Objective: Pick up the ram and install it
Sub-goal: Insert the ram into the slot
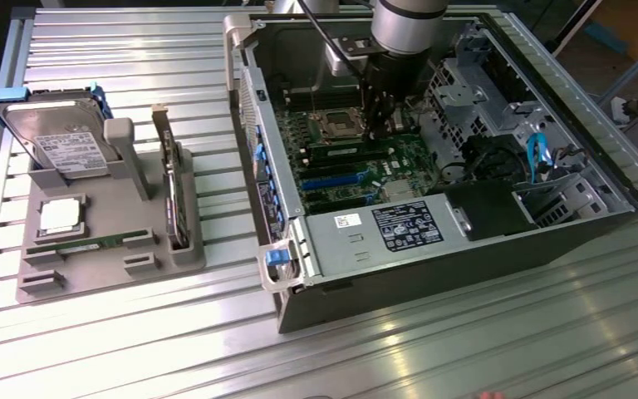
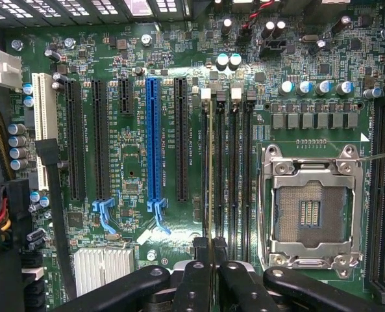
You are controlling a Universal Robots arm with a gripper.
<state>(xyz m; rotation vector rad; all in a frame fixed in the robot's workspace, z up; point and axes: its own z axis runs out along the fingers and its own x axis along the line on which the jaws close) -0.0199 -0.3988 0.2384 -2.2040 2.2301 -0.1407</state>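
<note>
Ram (image 2: 210, 170) between tool (image 2: 210, 247) fingers

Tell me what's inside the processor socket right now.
The processor socket is empty: bare contacts show inside its metal frame. Nothing covers it; the gripper grips the ram at the memory slots beside it.

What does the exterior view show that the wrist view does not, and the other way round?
Exterior view: the gray tray beside the open case, holding a hard drive, a silver processor chip, one ram stick and an upright card. Wrist view: the memory slots close up. Both: the gripper over the motherboard, its empty processor socket and blue slot.
</note>
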